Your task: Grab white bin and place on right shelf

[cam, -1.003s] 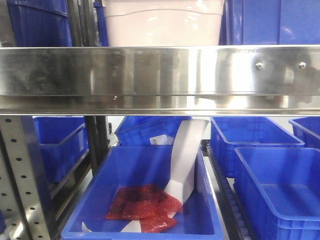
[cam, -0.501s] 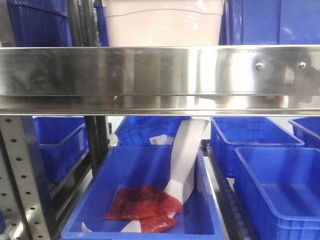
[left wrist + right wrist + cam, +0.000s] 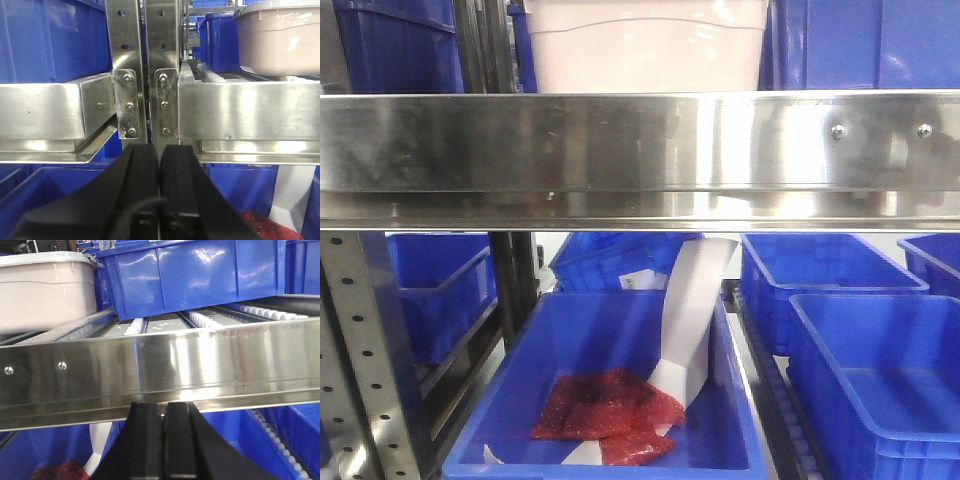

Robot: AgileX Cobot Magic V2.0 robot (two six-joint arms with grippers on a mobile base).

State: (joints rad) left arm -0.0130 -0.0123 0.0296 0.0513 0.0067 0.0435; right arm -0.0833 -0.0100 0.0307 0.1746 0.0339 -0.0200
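The white bin (image 3: 645,45) stands on the level above the right shelf's steel front rail (image 3: 620,150), between blue crates. In the left wrist view the white bin (image 3: 280,42) is at upper right, above the rail (image 3: 250,110). My left gripper (image 3: 160,150) is shut and empty, below the rail, facing the two uprights. In the right wrist view the white bin (image 3: 45,290) sits at upper left behind the rail (image 3: 200,365). My right gripper (image 3: 162,407) is shut and empty, just under that rail's lower edge. Neither gripper touches the bin.
Blue crates (image 3: 860,45) flank the bin on the same level. Below the rail, an open blue crate (image 3: 610,450) holds a red bag (image 3: 605,410) and a white paper strip (image 3: 690,310). A perforated upright (image 3: 365,350) stands at left. Roller tracks (image 3: 210,317) run into the shelf.
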